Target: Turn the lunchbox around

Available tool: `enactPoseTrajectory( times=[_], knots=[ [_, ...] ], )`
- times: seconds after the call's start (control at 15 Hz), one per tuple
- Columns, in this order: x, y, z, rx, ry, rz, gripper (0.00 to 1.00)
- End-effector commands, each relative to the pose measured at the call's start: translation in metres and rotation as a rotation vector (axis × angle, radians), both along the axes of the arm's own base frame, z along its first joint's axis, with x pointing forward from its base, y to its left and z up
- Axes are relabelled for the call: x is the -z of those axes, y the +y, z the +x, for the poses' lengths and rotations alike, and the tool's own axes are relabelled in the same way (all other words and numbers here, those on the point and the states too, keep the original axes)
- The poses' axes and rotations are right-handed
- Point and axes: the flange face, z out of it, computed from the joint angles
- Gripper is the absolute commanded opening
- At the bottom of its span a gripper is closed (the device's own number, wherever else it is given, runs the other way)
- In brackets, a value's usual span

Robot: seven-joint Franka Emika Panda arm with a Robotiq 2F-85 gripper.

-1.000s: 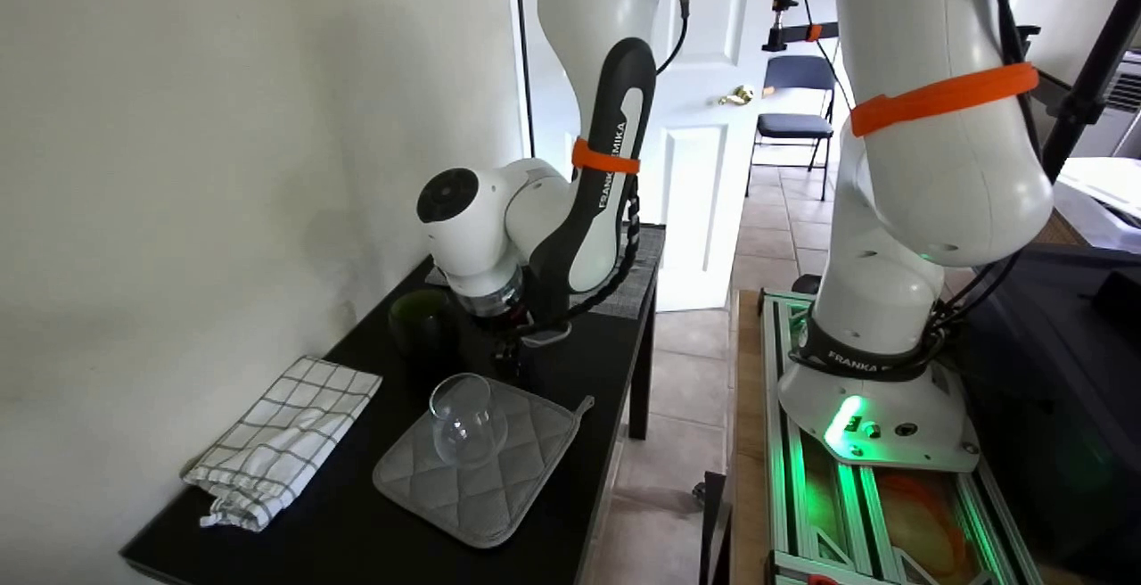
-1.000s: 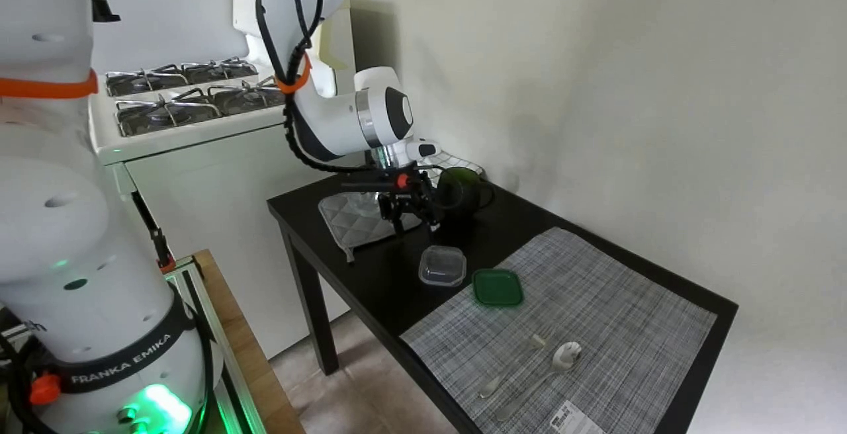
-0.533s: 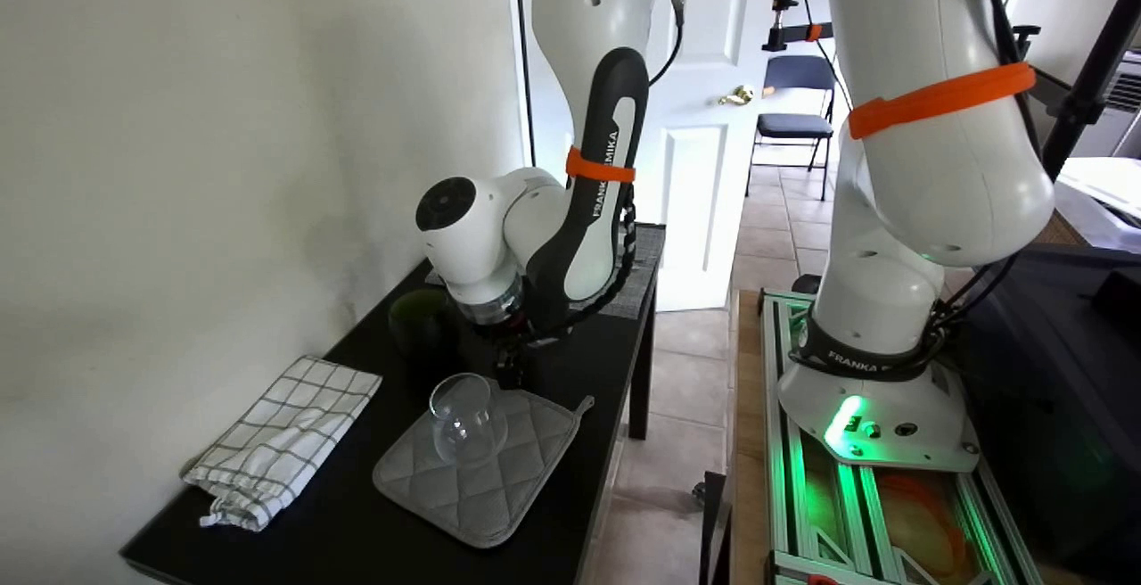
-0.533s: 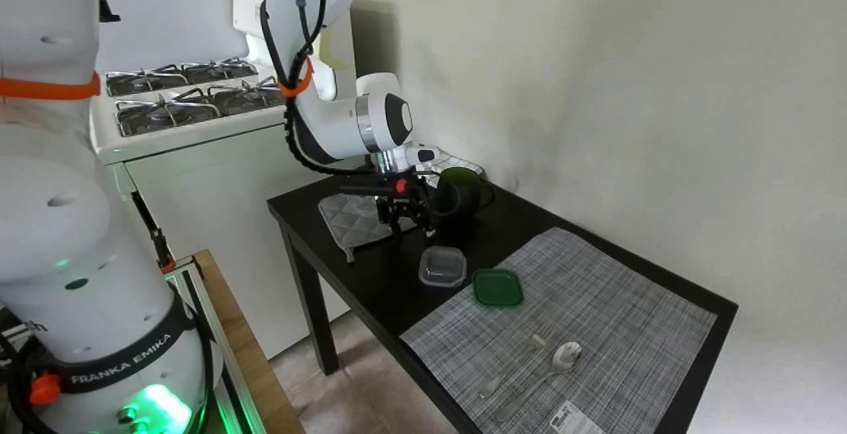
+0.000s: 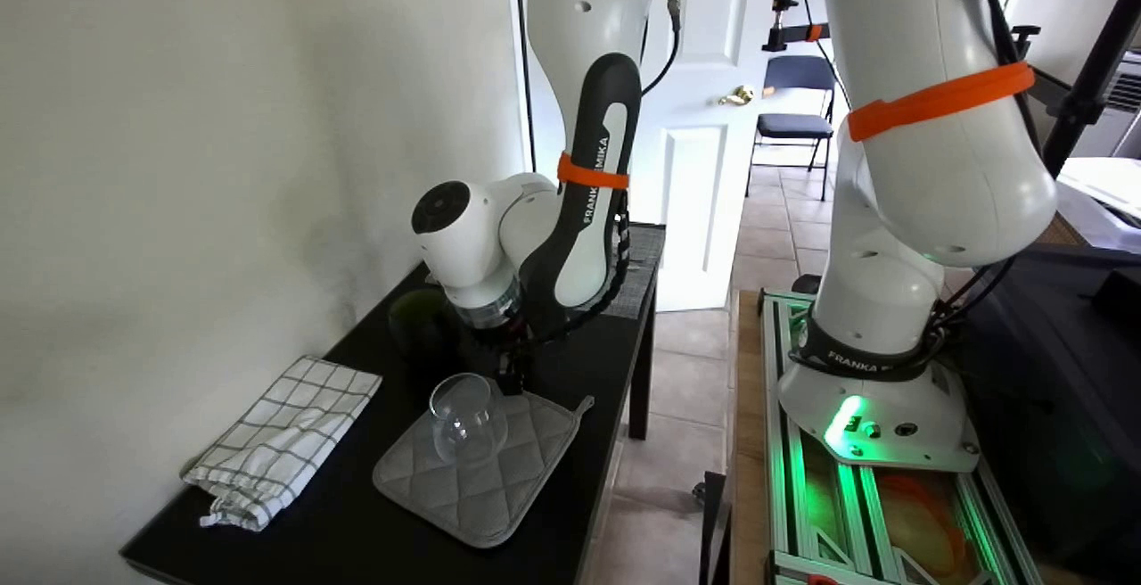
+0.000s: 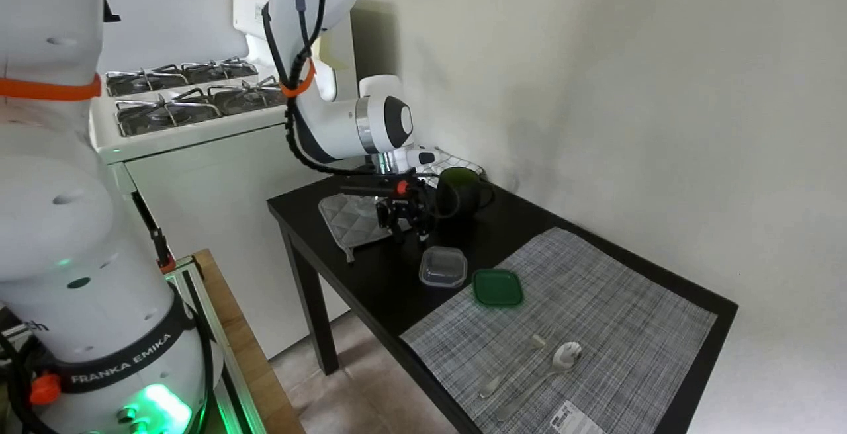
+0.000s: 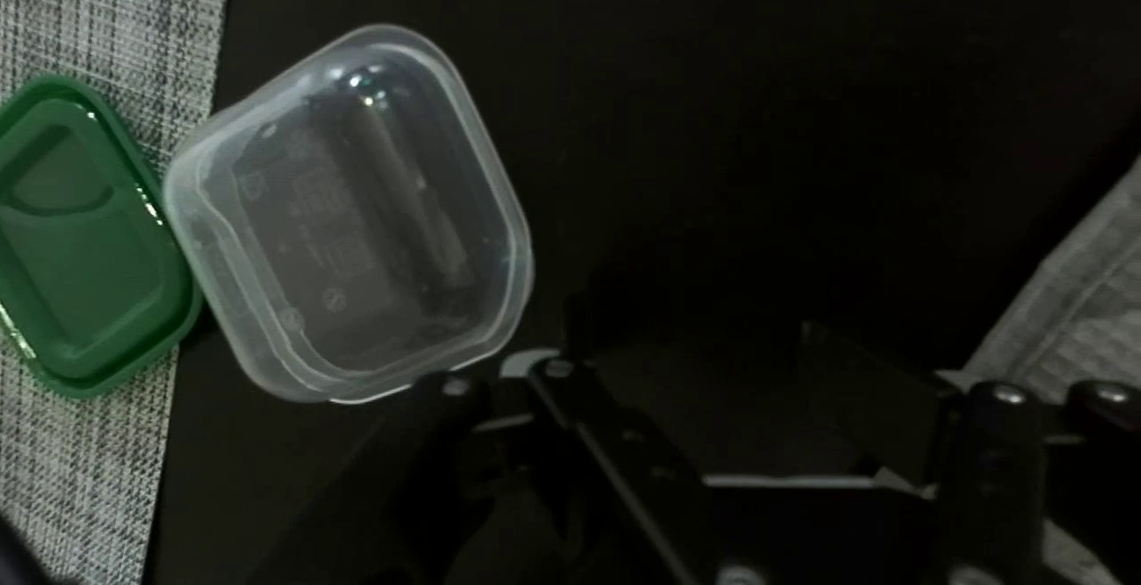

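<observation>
The lunchbox point(image 6: 443, 266) is a clear square plastic container, standing on the black table in an exterior view. It fills the upper left of the wrist view point(image 7: 357, 228), with its open side up. Its green lid point(image 6: 497, 288) lies apart beside it on the placemat's edge and also shows in the wrist view point(image 7: 85, 237). My gripper point(image 6: 410, 230) is just behind the lunchbox, above the table. In the wrist view the gripper point(image 7: 691, 335) has its fingers wide apart with nothing between them; the left one is close to the lunchbox's corner. The lunchbox is hidden behind the arm in an exterior view.
A dark green mug point(image 6: 458, 190) stands close beside the gripper. A clear glass point(image 5: 468, 420) stands on a grey quilted pot holder point(image 5: 535, 465). A checked towel point(image 5: 283, 442) lies by the wall. A fork point(image 6: 513, 368) and spoon point(image 6: 542, 381) lie on the grey placemat point(image 6: 628, 315).
My gripper has moved down a little toward the table and slightly toward the pot holder, with a small turn of the wrist. The lunchbox and lid have not visibly moved.
</observation>
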Motion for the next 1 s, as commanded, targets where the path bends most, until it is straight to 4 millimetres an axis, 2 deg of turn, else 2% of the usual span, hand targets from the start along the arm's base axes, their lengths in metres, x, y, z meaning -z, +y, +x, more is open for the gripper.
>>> enactPoseTrajectory(
  times=[0.0, 0.07, 0.2, 0.4, 0.53, 0.93],
  knots=[
    [0.008, 0.001, 0.001, -0.005, 0.049, -0.025, 0.47],
    [0.006, 0.001, 0.001, -0.006, 0.052, -0.034, 0.7],
    [0.002, 0.001, 0.003, -0.008, 0.056, -0.059, 0.74],
    [-0.004, 0.0, 0.007, 0.0, 0.073, -0.115, 0.97],
    [-0.005, 0.0, 0.009, 0.002, 0.087, -0.142, 1.0],
    [-0.006, -0.002, 0.005, 0.018, 0.145, -0.212, 1.0]
  ],
)
